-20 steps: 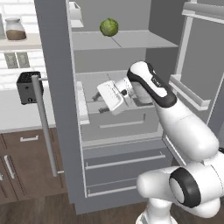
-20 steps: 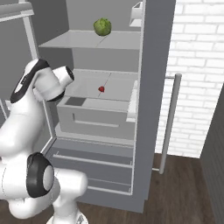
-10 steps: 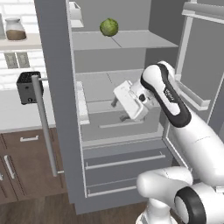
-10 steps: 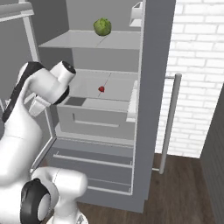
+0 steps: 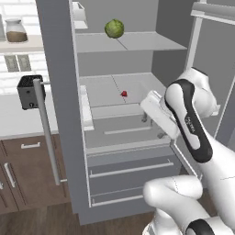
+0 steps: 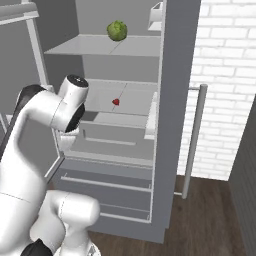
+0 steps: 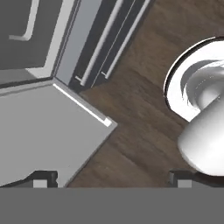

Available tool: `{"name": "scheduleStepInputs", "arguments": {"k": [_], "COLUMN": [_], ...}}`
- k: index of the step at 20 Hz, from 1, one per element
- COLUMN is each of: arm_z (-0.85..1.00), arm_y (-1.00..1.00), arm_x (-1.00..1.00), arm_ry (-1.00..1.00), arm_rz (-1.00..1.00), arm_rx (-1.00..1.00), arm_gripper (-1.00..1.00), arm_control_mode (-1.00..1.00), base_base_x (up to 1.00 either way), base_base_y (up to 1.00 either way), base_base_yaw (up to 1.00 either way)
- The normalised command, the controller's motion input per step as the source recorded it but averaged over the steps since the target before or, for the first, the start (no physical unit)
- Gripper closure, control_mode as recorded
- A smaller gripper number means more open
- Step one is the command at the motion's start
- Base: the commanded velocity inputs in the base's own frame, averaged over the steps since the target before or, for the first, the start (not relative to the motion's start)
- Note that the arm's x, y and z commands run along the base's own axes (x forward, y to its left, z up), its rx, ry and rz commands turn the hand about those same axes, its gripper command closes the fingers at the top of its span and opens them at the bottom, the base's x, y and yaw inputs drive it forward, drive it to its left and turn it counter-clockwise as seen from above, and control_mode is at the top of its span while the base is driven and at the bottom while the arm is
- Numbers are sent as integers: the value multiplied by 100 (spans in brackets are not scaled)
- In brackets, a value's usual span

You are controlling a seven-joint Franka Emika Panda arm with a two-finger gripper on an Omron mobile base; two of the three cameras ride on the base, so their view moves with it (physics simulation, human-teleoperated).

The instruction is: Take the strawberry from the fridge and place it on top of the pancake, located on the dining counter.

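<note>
**Drawing back from the strawberry, hand not at the shelf**

From the left base view, the fridge (image 5: 59, 92) stands open, a tall matte grey box with pale, smooth shelves. The strawberry (image 5: 124, 93) sits alone on the middle shelf (image 5: 105, 89), a tiny bright red cone-ish dot towards the front. A green cabbage (image 5: 114, 28), round and crinkled, rests on the shelf above. The white arm's hand is held in front of the crisper drawer (image 5: 124, 131), lower than the fruit and well apart from it. I'd say the fetching step is still under way: the hand must rise, turn towards the shelf and travel in over the fruit before closing.

From the right base view, the strawberry (image 6: 116, 101) shows clear on the flat shelf, nothing crowding it. The long thin bar handle (image 6: 194, 140) runs down the door (image 6: 175, 100) on the right.

In the hand view, the gripper (image 7: 111, 178) looks down at dark wood-grain floor (image 7: 135, 113) and a flat grey panel, probably a door's lower edge. The fingers (image 7: 41, 178) stand wide apart with nothing between them.
</note>
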Motion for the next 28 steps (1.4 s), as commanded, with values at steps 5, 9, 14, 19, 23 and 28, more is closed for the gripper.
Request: {"name": "scheduleStepInputs", "arguments": {"k": [5, 9, 14, 19, 23, 28], "arm_z": [0, -3, -51, -83, -41, -28], "arm_y": [-9, 3, -15, -35, -24, -17], "arm_x": [-44, -29, -2, -13, 3, 0], "arm_ry": [-7, -15, -18, -18, -13, -6], "arm_rz": [50, 61, 59, 19, 10, 3], "arm_rx": [-30, -29, -33, -24, 4, 19], "arm_gripper": [-100, -100, -100, -100, -100, -100], "arm_control_mode": [-100, -100, -100, -100, -100, -100], "base_base_x": [0, 0, 0, 0, 0, 0], "base_base_y": [0, 0, 0, 0, 0, 0], "base_base_yaw": [0, 0, 0, 0, 0, 0]}}
